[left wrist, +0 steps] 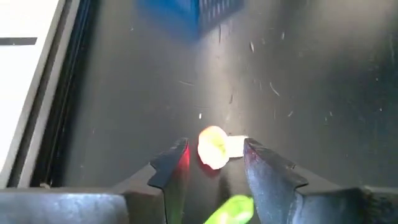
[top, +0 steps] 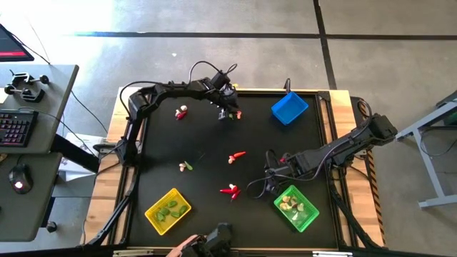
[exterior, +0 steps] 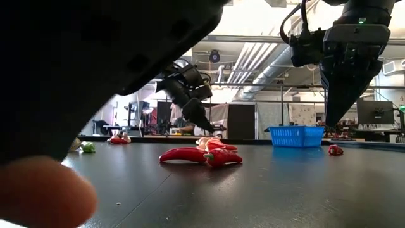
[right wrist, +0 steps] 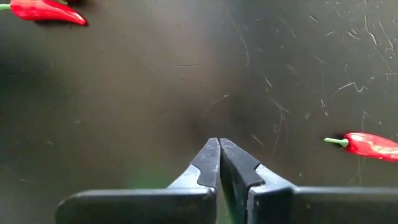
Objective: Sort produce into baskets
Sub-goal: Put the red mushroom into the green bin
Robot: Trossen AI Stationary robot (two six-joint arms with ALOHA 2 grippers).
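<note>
My left gripper [top: 230, 113] is open near the table's far edge, fingertips low over the table. A small whitish-pink and red bulb [left wrist: 214, 148] lies between its fingers, with a green piece in front of it. My right gripper [right wrist: 219, 155] is shut and empty above bare table, between the red chilies [top: 230, 190] and the green basket [top: 296, 207], which holds whitish bulbs. The yellow basket [top: 168, 210] holds green pods. The blue basket [top: 289, 108] stands at the far right. Loose produce lies about: chilies, a red and white bulb [top: 182, 112], a green and white piece [top: 186, 166]. My left gripper's fingers [left wrist: 177, 160] stand on either side of the bulb, coming from above. The bulb's white end [left wrist: 236, 146] reaches close to one finger. I cannot tell whether either finger touches it.
A person's hand [top: 187, 246] is at the table's near edge by the low camera and fills the low view's left side [exterior: 38, 196]. A desk with a keyboard [top: 18, 128] stands left of the table. There is bare black tabletop in the middle.
</note>
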